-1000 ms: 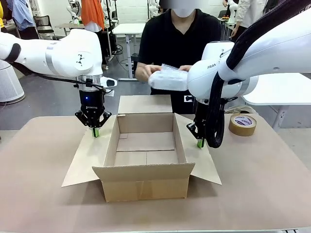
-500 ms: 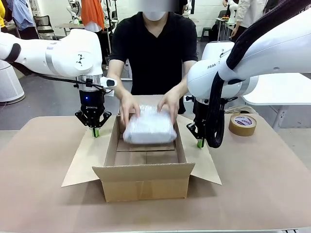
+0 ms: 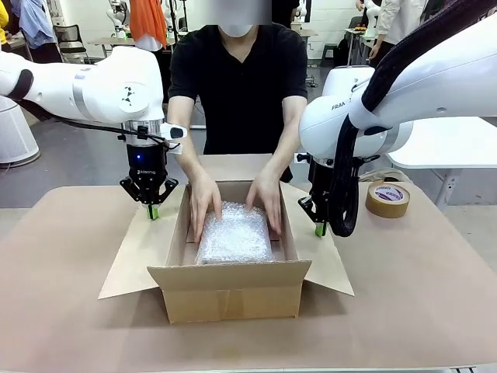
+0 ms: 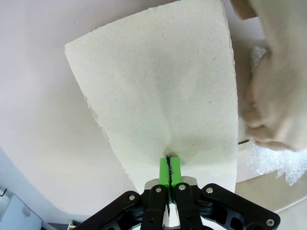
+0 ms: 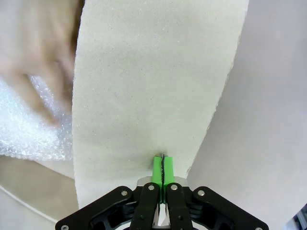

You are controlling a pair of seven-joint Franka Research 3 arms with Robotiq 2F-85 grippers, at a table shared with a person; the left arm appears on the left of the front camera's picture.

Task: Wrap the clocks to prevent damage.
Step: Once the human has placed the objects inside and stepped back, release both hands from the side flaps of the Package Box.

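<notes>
Flaps of the box [image 3: 233, 289] were pinned outward, the left flap [image 3: 140, 252] under the left jaws and the right flap [image 3: 328, 263] under the right jaws. Both were clenched on nothing, tips pressing the cardboard, likely to keep the mouth open. The bubble-wrapped bundle [image 3: 233, 235] lay on the box floor under the person's hands [image 3: 203, 206]; half a second earlier it hung at the rim, jaws unmoved.

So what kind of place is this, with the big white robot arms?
Probably a robotics lab set up for packing practice. Two white robot arms press on a cardboard box's flaps on a table, a tape roll sits nearby, and more work tables stand behind the person.
</notes>
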